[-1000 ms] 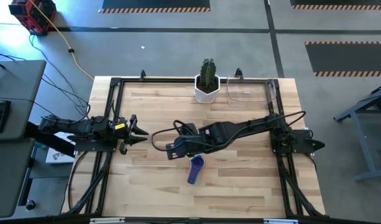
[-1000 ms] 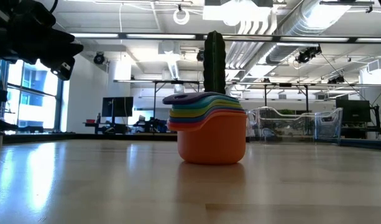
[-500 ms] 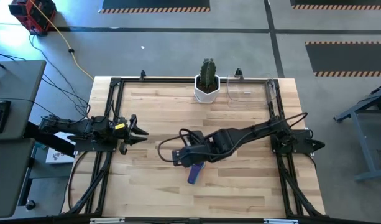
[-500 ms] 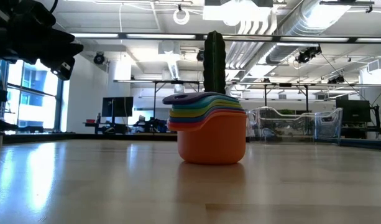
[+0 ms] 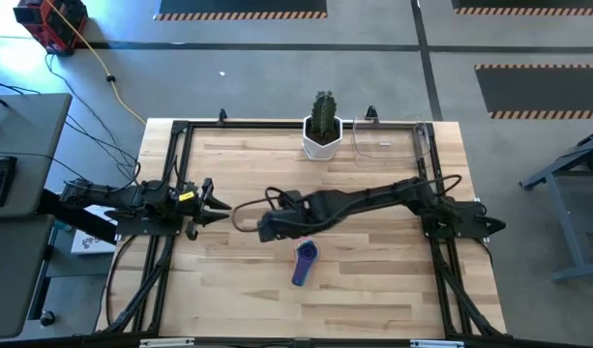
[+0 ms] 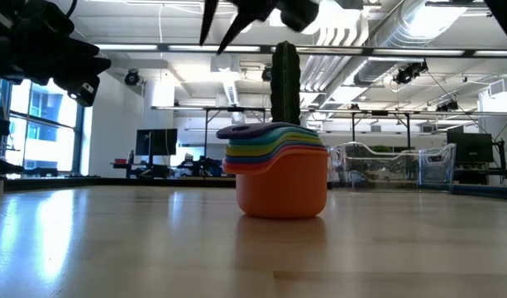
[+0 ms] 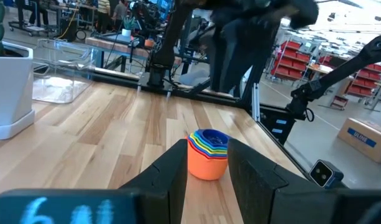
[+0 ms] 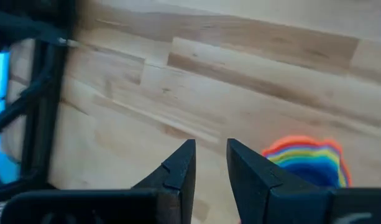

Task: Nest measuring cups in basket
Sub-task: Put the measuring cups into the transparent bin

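The measuring cups (image 5: 306,255) stand nested in one stack near the table's middle, the orange one (image 6: 283,189) outermost with its bottom on the wood and the handles (image 5: 298,276) pointing to the near edge. My right gripper (image 5: 261,230) hangs open above the table, just left of and beyond the stack (image 8: 305,161), slanting down; its fingertips (image 6: 212,43) show high in the low view. The clear basket (image 5: 388,141) stands at the far edge. My left gripper (image 5: 217,204) waits open at the left edge, level, facing the stack (image 7: 207,153).
A white pot with a cactus (image 5: 322,130) stands at the far edge, just left of the basket (image 7: 56,68). Black frame rails (image 5: 170,174) run along the table's sides. Bare wood lies between the stack and the basket.
My right gripper swung toward the near edge over the cup stack, then back toward the left and far side. It has sunk, and its fingertips now reach into the top of the low view. The cups have not moved.
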Controlling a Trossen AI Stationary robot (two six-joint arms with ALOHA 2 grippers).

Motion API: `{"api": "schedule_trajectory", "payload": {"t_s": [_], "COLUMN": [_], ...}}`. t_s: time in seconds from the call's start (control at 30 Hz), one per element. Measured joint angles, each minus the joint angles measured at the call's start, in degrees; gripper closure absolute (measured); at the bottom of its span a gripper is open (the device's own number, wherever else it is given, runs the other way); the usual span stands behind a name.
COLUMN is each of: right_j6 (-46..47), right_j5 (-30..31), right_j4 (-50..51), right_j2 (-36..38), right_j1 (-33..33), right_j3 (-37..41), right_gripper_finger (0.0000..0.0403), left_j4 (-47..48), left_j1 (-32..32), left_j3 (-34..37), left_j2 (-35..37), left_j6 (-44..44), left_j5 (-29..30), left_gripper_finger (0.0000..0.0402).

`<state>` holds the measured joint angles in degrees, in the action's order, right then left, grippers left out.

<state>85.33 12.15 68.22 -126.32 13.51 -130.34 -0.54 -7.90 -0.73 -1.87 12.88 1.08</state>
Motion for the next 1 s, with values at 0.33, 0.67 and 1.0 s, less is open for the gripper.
{"api": "schedule_trajectory", "payload": {"t_s": [0.33,0.67,1.0], "right_j6": [-5.89,-6.33,-6.33], "right_j5": [-7.40,-13.49,-14.38], "right_j4": [-2.62,-1.37,2.19], "right_j2": [-5.88,-10.07,-10.65], "right_j1": [-2.66,-2.52,-0.81], "right_j3": [0.02,0.02,0.02], "right_gripper_finger": [0.0321,0.0321,0.0321], "left_j4": [-0.02,-0.02,0.00], "left_j1": [0.00,0.00,0.00], "left_j3": [0.00,0.00,0.00], "left_j2": [0.00,0.00,-0.01], "left_j6": [0.00,-0.01,-0.01], "left_j5": [0.00,0.00,0.00], "left_gripper_finger": [0.0298,0.0298,0.0298]}}
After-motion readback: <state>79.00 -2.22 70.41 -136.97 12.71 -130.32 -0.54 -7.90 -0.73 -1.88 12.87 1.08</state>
